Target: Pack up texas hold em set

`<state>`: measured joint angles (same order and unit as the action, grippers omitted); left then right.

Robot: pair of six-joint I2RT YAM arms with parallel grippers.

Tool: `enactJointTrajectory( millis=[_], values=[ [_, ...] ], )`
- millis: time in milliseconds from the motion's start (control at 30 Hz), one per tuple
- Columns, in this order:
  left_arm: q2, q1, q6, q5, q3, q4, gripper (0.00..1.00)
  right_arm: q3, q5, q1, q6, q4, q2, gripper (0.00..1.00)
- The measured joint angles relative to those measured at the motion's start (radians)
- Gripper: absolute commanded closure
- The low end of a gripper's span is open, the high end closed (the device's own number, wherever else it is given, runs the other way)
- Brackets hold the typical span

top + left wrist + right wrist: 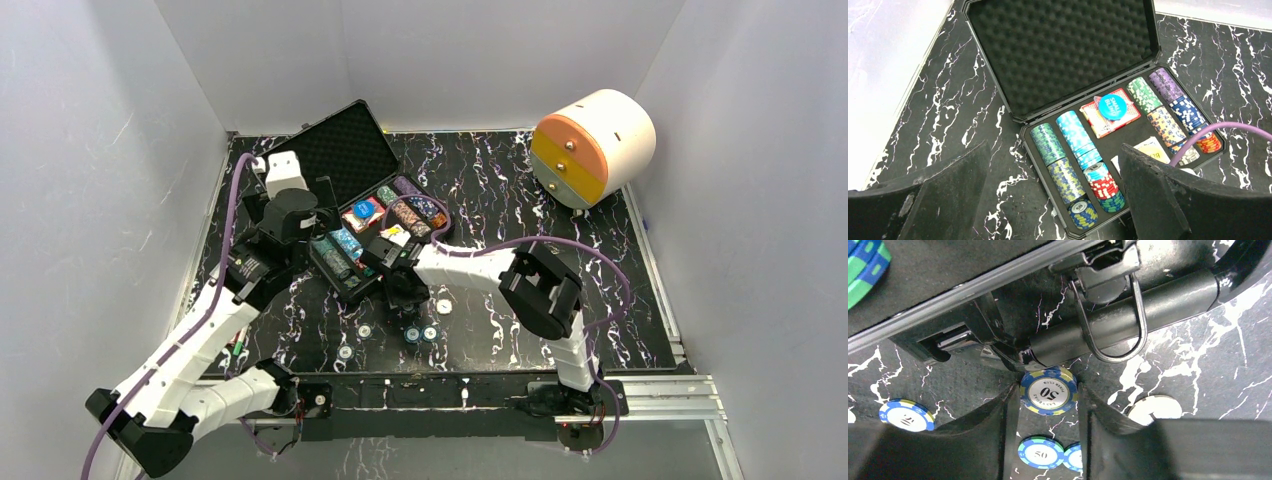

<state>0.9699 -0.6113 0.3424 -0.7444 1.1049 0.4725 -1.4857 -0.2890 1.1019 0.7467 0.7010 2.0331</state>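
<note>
The black case (345, 150) lies open with its foam lid up. In the left wrist view its tray (1140, 131) holds rows of multicoloured chips (1070, 165), a red card deck (1096, 117) with the blue button (1113, 106) on it, and a yellow card deck (1153, 150) partly hidden by a finger. My left gripper (1053, 150) is open and empty above the tray's near left corner. My right gripper (1048, 390) is shut on a blue and yellow 50 chip (1049, 391), held on the table just in front of the case handle (1128, 300).
Loose chips lie on the black marbled table in front of the case: a blue one (906, 415), a blue-green 50 (1040, 454), a white one (1154, 409), more in the top view (345, 352). A white cylinder with orange-yellow drawers (595, 145) lies at back right.
</note>
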Motion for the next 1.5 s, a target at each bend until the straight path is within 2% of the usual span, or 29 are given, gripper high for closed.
enactJointTrajectory(
  millis=[167,300,500,633,800,1000,1300,1367,1500],
  values=[
    [0.006,0.023,0.034,0.017,0.0,0.003,0.02,0.004,0.001,0.0,0.014,-0.002,-0.004,0.63],
    [0.025,0.03,0.098,0.098,-0.027,0.007,0.02,0.092,0.001,0.0,0.035,-0.044,-0.073,0.62],
    [0.041,0.031,0.142,0.333,-0.155,-0.007,0.04,0.287,-0.04,-0.003,0.093,-0.154,-0.346,0.61],
    [0.037,0.031,0.135,0.496,-0.203,-0.047,0.07,0.326,-0.065,-0.032,0.159,-0.209,-0.496,0.61],
    [0.026,0.031,0.113,0.703,-0.255,-0.156,0.08,0.353,-0.071,-0.1,0.295,-0.263,-0.608,0.59],
    [0.025,0.031,0.099,0.932,-0.34,-0.321,0.36,0.389,0.001,-0.187,0.477,-0.314,-0.67,0.6],
    [0.074,0.031,0.191,1.11,-0.388,-0.603,0.37,0.418,0.1,-0.204,0.646,-0.415,-0.692,0.59],
    [0.083,0.029,0.209,1.12,-0.396,-0.64,0.44,0.418,0.118,-0.204,0.666,-0.43,-0.692,0.59],
    [0.102,0.029,0.243,1.114,-0.396,-0.68,0.65,0.418,0.148,-0.204,0.695,-0.452,-0.692,0.59]
  ],
)
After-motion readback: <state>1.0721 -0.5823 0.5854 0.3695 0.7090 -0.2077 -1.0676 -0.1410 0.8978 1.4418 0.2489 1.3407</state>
